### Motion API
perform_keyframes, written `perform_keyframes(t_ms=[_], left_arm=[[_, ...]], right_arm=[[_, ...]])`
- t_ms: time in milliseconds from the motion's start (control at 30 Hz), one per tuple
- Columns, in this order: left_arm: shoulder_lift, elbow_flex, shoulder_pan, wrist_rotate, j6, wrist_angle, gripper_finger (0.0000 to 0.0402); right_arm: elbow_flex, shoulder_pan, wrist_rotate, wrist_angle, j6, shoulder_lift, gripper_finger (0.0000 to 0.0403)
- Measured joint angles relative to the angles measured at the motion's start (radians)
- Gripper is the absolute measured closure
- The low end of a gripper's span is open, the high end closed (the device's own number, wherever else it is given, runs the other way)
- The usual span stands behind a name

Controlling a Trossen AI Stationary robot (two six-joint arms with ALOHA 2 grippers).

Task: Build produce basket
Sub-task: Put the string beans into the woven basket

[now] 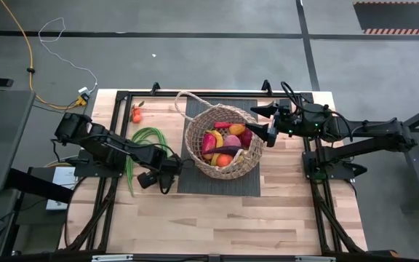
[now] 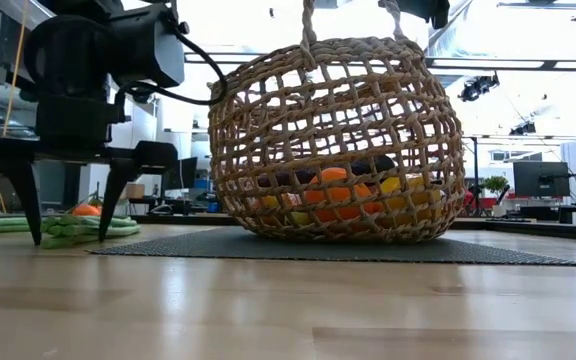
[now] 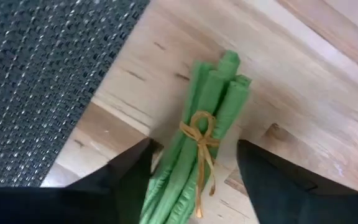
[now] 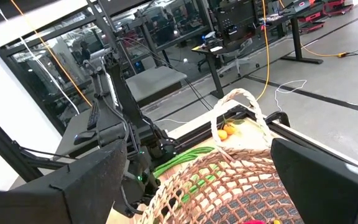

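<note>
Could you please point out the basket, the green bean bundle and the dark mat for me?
basket [image 2: 338, 140]: low view, woven side wall.
green bean bundle [image 3: 197, 155]: left wrist view, stalks by the tie.
dark mat [image 1: 195, 183]: high view, bare front-left part.

Low view: the basket [image 2: 338, 140] weave hides most of the produce [image 2: 333, 195]; only orange, yellow and dark patches show, so single items cannot be named. Its loop handles are cut off at 12 o'clock. Left wrist view: the green bean stalks [image 3: 194, 158] are cut off at 6 o'clock; their full length is hidden.
</note>
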Motion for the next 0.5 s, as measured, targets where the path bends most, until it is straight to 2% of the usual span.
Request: perform_keyframes(t_ms=[167, 367, 500], left_arm=[[0.001, -0.001, 0.014, 0.011, 0.07, 0.006, 0.0262], [0.002, -0.002, 0.019, 0.022, 0.024, 0.021, 0.0372], [0.003, -0.002, 0.019, 0.024, -0.011, 0.023, 0.0384]], right_arm=[[0.0, 0.0, 0.0, 0.0, 0.0, 0.0, 0.0015], [0.0, 0.0, 0.0, 0.0, 0.0, 0.0, 0.0015], [0.0, 0.0, 0.0, 0.0, 0.0, 0.0, 0.0015]])
